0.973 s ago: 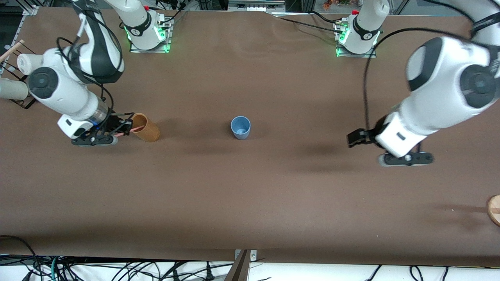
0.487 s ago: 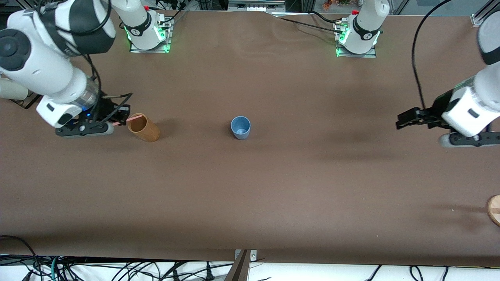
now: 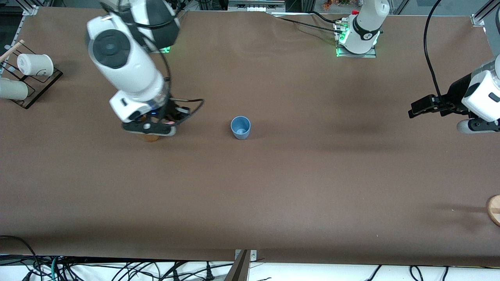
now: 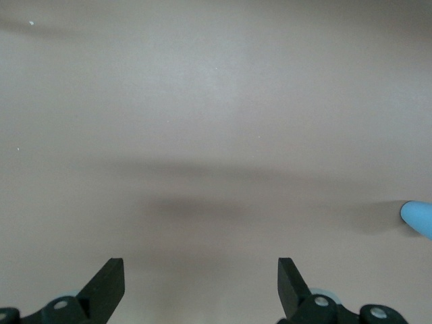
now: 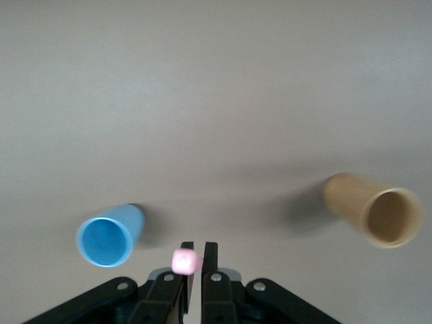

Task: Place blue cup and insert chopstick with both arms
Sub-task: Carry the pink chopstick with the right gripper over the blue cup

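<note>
Since a moment ago our right pincer, clamping the chopstick, swung over the brown cup toward the blue cup mid-counter; left pincer waits open, so insertion looks next.

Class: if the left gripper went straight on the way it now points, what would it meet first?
Probably only bare table: the open left gripper faces empty surface, and the blue cup sits off to one side of that line.

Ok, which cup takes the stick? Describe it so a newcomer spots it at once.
Start at the brown table and find its middle. The blue cup stands there upright and alone, open mouth up. It is light blue and short, unlike the taller tan cup toward the right arm's end, under the right pincer.
</note>
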{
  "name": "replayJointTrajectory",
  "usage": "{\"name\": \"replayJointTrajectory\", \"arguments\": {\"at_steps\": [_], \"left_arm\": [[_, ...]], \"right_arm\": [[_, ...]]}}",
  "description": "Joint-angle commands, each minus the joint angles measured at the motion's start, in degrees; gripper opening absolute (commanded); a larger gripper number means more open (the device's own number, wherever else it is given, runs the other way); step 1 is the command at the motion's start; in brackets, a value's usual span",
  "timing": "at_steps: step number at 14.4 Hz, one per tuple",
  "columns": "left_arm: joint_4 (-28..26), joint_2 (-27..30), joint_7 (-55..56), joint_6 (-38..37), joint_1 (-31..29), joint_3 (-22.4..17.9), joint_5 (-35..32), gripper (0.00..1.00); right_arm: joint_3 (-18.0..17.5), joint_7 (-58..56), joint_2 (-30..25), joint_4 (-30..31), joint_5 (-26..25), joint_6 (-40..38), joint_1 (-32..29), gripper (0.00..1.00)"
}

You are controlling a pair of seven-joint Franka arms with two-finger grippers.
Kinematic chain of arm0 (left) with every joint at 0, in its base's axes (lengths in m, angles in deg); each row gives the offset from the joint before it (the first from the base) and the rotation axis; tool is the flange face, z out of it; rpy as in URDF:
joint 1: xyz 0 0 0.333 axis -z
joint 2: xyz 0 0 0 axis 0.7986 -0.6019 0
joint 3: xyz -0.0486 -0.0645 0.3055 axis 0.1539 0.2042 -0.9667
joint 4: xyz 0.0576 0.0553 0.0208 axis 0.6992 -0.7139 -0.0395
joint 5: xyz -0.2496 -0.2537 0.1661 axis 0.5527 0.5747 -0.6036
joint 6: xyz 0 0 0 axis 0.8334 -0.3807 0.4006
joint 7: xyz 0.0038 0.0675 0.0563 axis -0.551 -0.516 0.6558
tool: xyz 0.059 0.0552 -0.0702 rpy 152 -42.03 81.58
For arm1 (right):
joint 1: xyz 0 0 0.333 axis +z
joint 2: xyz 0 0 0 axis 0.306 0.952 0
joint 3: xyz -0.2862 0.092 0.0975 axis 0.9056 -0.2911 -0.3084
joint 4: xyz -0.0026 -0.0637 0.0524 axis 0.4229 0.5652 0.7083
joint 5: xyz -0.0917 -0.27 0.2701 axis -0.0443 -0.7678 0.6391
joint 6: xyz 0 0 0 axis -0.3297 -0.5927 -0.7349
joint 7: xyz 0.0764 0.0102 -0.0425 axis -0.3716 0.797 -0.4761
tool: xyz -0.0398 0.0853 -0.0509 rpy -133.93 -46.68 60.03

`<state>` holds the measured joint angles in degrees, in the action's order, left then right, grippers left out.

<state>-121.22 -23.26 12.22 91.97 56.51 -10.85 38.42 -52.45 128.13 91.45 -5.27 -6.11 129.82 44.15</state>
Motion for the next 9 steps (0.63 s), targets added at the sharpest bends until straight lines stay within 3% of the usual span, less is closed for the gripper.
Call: {"name": "replayJointTrajectory", "arguments": {"at_steps": [1, 4, 9], "left_arm": [[-2.58, 3.77, -1.09, 0.25, 0.17, -0.05, -0.14, 1.00], [-4.25, 4.66, -1.27, 0.16, 0.17, 0.04, -0.14, 1.00], [-2.14, 3.34, -1.36, -2.39, 0.96, 0.04, -2.42, 1.00]], "right_arm": [[0.46, 8.97, 4.14, -3.44, -0.89, 3.17, 4.24, 0.00], [0.54, 14.78, 5.81, -3.44, -1.24, 5.73, 6.97, 0.00], [0.63, 19.45, 8.27, -3.52, -2.90, 8.19, 9.96, 0.00]]}}
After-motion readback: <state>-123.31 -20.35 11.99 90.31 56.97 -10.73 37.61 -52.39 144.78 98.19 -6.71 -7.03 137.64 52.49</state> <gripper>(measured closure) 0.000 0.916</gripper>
